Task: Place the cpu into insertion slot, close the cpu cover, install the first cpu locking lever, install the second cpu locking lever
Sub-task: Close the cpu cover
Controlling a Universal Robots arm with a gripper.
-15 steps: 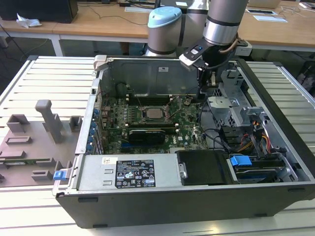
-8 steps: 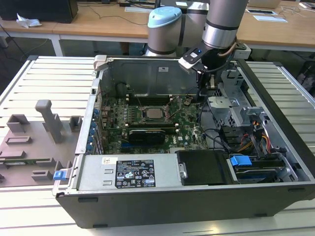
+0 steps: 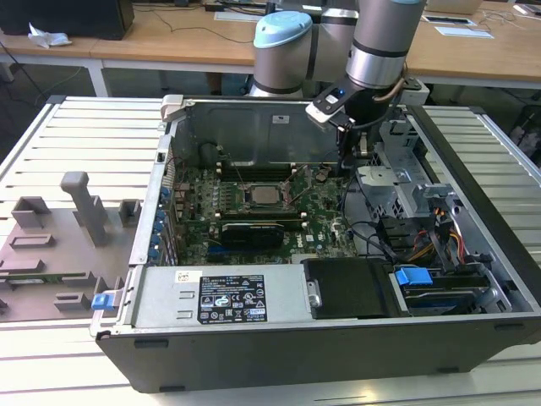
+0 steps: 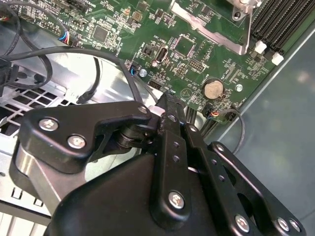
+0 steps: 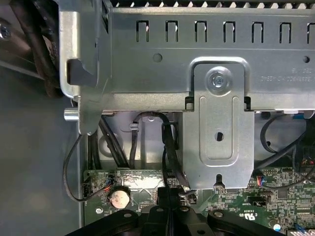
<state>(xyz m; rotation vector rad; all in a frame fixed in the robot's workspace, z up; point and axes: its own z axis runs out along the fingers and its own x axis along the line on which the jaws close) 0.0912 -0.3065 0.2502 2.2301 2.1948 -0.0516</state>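
Observation:
In the exterior view the cpu (image 3: 264, 193), a small silver-grey square, lies in the insertion slot (image 3: 246, 204) on the green motherboard (image 3: 325, 224) inside the open computer case. A silvery frame rims it; I cannot tell whether the cpu cover lies flat. Two thin metal levers slant out behind the socket. My gripper (image 3: 345, 167) hangs to the exterior view's right of the socket, low over the motherboard's edge beside the drive cage. In both wrist views its black fingers (image 4: 170, 110) (image 5: 169, 209) are shut together with nothing between them. A corner of the socket's silvery frame (image 4: 212, 35) appears in the second wrist view.
A long black expansion card (image 3: 251, 233) lies in front of the socket. Black memory slots (image 4: 275, 24) and a coin battery (image 4: 213, 88) (image 5: 118, 198) sit near the gripper. The metal drive cage (image 3: 397, 182) (image 5: 219, 128) and loose cables (image 4: 44, 59) crowd its side. Grey fixtures (image 3: 84, 207) stand outside the case.

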